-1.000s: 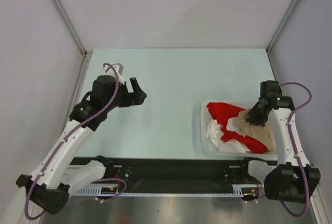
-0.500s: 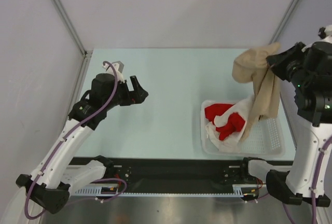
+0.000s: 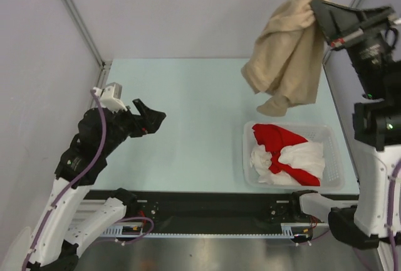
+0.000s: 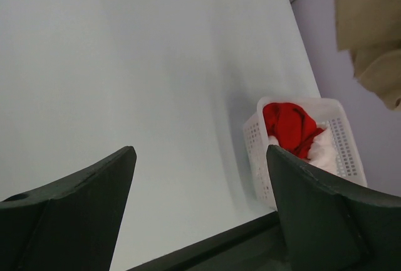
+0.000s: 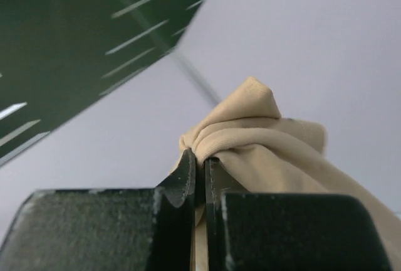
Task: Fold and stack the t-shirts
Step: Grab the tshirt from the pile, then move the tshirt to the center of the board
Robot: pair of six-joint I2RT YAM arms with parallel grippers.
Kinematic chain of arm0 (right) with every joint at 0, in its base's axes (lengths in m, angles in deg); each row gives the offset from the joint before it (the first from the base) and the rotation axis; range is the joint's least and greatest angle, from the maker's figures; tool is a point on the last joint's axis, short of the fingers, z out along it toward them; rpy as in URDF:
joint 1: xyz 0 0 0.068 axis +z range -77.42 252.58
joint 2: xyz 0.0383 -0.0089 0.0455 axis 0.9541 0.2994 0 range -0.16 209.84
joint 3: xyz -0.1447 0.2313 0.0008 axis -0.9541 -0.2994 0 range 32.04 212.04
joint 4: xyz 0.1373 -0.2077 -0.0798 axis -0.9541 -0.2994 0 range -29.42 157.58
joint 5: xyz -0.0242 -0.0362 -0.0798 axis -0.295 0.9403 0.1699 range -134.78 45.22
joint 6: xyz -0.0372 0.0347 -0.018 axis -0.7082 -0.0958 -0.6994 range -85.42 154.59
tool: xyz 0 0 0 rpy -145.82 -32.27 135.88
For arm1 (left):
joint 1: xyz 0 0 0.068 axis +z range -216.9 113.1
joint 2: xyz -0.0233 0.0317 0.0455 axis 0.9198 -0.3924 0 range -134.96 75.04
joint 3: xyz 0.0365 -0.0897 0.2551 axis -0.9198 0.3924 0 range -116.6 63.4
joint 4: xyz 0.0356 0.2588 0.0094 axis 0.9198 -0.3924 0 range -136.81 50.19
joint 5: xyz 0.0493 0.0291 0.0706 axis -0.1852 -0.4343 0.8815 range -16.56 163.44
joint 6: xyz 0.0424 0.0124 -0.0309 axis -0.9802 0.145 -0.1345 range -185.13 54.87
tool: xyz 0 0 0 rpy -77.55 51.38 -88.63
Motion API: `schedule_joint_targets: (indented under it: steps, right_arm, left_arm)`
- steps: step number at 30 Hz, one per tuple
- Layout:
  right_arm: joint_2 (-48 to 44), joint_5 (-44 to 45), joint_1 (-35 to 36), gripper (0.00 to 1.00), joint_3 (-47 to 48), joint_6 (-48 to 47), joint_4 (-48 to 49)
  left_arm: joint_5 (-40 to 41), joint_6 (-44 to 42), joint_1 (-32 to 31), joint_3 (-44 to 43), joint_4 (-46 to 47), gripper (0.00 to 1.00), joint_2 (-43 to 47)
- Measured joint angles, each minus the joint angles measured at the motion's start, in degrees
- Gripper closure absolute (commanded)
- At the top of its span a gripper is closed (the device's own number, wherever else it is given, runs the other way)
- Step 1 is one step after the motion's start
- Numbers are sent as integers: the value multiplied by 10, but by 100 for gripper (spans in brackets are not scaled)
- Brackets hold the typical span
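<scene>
At the near edge of the pale green table (image 3: 200,95), two white robot arms rise from a black rail.

The left arm bends inward over the near-left part of the table. Its dark end effector (image 3: 151,113) points right, toward the middle of the table. The left wrist view shows its two fingers (image 4: 81,214) spread wide apart with nothing between them, bare table and the basket beyond.

On the near-right part of the table sits a white plastic lattice basket (image 3: 335,158), its long side running left to right. Inside it lie a crumpled red t-shirt (image 3: 279,140) and a white t-shirt (image 3: 304,155), tangled together. The red cloth runs from the far-left corner toward the near-right, and the white is bunched through the middle. Neither shirt has any clear direction.

The right arm stands tall at the right side, reaching high and away. Its end effector (image 3: 316,7) is pressed together, pinching a fold of the beige t-shirt (image 3: 285,51). The right wrist camera shows the fingertips (image 5: 188,177) nearly meeting, with the tan cloth (image 5: 263,139) puckered between them.

The beige t-shirt hangs in the air from that single pinch, bunched and draped. Its long axis runs up and down, with the gripped fold at the top and the loose lower end pointing at the table. It hangs over the far-right part of the table, above the basket's far side and clear of it.
</scene>
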Motion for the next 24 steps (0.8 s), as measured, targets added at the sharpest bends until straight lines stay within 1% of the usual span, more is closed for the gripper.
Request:
schedule_joint_targets:
  steps: [2,5,7,10,12,13,14,16,17,18,20,24]
  right_arm:
    - [35,2,76,100,-11,40,56]
    - [96,9,191,100,-11,67,95]
    - [147,11,251,97,-17,78,84]
    - [189,12,310,94,-38,80,35]
    - [198,12,328,75,-89,82,13]
    - [198,12,330,61,-116,83,-4]
    - [198,13,330,54,-135,85,-19]
    - [203,17,326,45,-168,68,-58]
    - [208,18,323,33,-172,50,-85]
    - [214,20,320,28,-172,32,-108]
    - [225,21,317,23,-172,-23,-147]
    - [260,32,325,23,-170,-146,-238]
  left_arm:
    - [13,4,0,0,-10,8,26]
    - [36,6,0,0,-28,9,67]
    - [50,9,0,-2,-42,10,92]
    - [66,10,0,-9,-69,9,111]
    - [76,13,0,-12,-89,1,118]
    - [78,13,0,-12,-98,0,121]
    - [81,14,0,-12,-105,0,123]
    - [80,15,0,-12,-119,0,127]
    - [79,15,0,-11,-123,0,127]
    - [77,15,0,-8,-123,0,126]
    - [74,18,0,-2,-127,3,116]
    - [60,28,0,17,-119,5,39]
